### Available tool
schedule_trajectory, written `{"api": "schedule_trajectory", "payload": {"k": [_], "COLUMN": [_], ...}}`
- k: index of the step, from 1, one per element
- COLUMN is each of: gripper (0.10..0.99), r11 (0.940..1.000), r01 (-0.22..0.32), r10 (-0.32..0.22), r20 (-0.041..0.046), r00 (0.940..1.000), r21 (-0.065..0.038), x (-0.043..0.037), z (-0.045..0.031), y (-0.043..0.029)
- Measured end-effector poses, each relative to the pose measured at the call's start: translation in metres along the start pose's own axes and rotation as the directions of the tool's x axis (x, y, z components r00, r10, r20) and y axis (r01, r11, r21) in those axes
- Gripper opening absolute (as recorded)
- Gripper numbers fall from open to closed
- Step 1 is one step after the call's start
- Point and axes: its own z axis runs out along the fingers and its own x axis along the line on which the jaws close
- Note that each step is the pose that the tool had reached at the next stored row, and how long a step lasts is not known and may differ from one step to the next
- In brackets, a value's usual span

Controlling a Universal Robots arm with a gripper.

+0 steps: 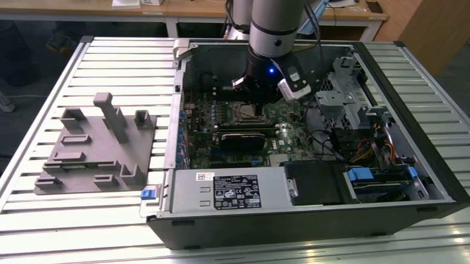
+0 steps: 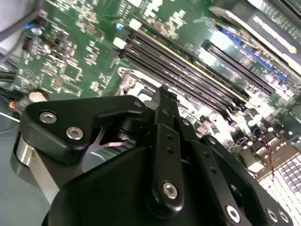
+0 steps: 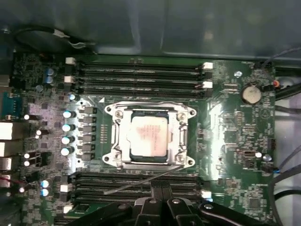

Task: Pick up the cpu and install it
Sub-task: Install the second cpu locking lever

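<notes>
The cpu [image 3: 149, 136], a flat square with a pale, dull metal top, lies in the socket [image 3: 149, 138] at the centre of the first wrist view, so placing looks done; the steel frame's thin lever [image 3: 141, 182] seems unlatched. Around it spreads the green board [image 3: 235, 132] with dark slots. The black gripper [image 3: 160, 207] hovers above, holding nothing; it stands shut.

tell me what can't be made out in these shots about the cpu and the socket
- Whether the cpu is fully seated in the socket frame: the first wrist view looks straight down, so its height cannot be judged.
- The socket in the exterior view: the gripper hangs over it.
</notes>
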Motion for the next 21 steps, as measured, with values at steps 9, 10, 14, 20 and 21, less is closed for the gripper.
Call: {"api": "schedule_trajectory", "payload": {"k": [9, 10, 14, 20, 21], "gripper": [0.106, 0.106, 0.106, 0.106, 0.106], "r11": [1.0000, 1.0000, 1.0000, 1.0000, 1.0000], "r01": [0.000, 0.000, 0.000, 0.000, 0.000], "r10": [0.000, 0.000, 0.000, 0.000, 0.000], "r20": [0.0001, 0.0001, -0.0010, -0.0025, -0.0025], "r00": [1.0000, 1.0000, 1.0000, 1.0000, 1.0000], "r21": [0.000, 0.000, 0.000, 0.000, 0.000], "x": [0.0178, 0.0179, 0.0183, 0.0204, 0.0213], "z": [0.0021, 0.0027, 0.0055, 0.0091, 0.0098], "y": [0.0002, 0.0002, 0.0000, -0.0001, -0.0002]}}
